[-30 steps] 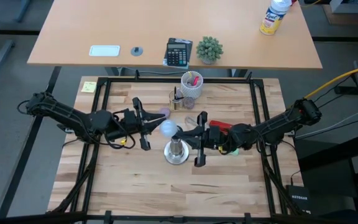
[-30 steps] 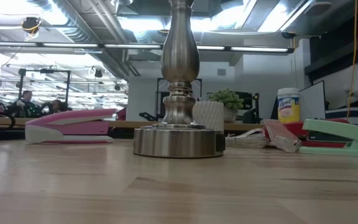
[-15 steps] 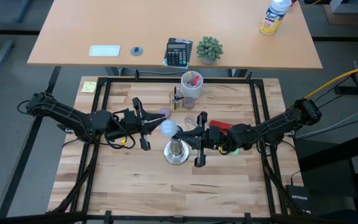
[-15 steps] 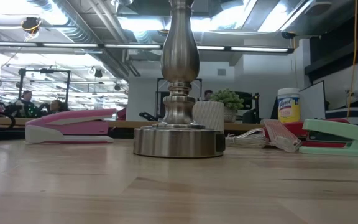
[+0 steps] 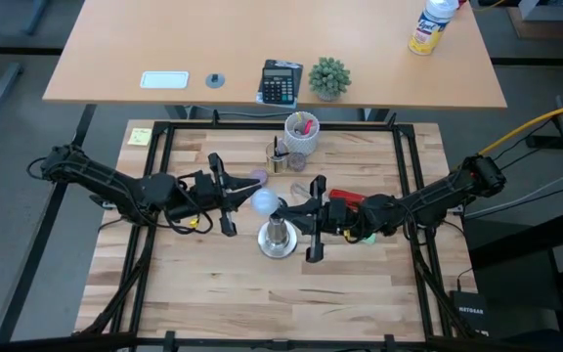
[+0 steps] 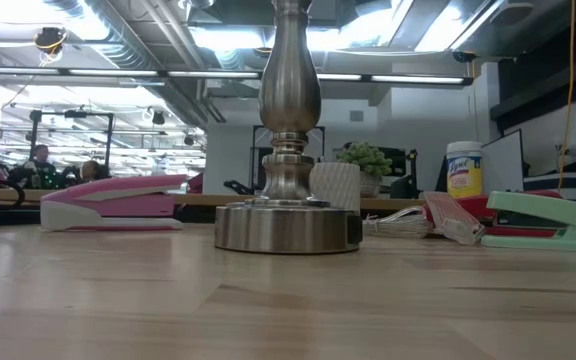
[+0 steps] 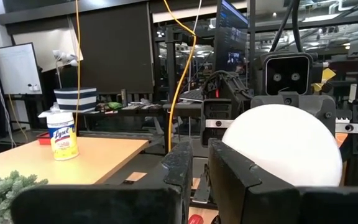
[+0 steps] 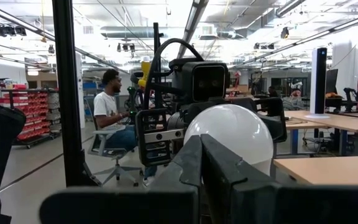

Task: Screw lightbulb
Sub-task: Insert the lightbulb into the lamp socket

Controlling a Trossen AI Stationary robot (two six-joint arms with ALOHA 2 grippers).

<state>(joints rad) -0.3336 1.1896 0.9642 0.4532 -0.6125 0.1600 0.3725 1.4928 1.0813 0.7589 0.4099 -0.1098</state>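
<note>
Reach of the left arm runs in from the counter's [image 5: 223,284] left edge toward the middle. From the high view I place the left end effector [image 5: 243,200] just beside the bulb [image 5: 265,202], on the bulb's left. It is nearly closed, and not gripping the bulb. In its own wrist view the white globe fills the space directly ahead, slightly off to one side of centre.

The bulb is up off the counter, between the two end effectors. In the high view it lies just up and left of the stand's foot. I judge that the bulb already sits on top of the stand's neck.

- Long axis: not readable. The screw base is hidden in every view, so I cannot say which way it points.
- Nearer arm: the left, by a small margin.

The right end effector [image 5: 301,217] sits just right of the stand, facing the bulb from the opposite side. It is closed, but I cannot tell whether it touches the stand.

The low view cuts off the stand's top, so neither the socket nor the bulb shows there. I cannot confirm whether any thread is engaged.
</note>
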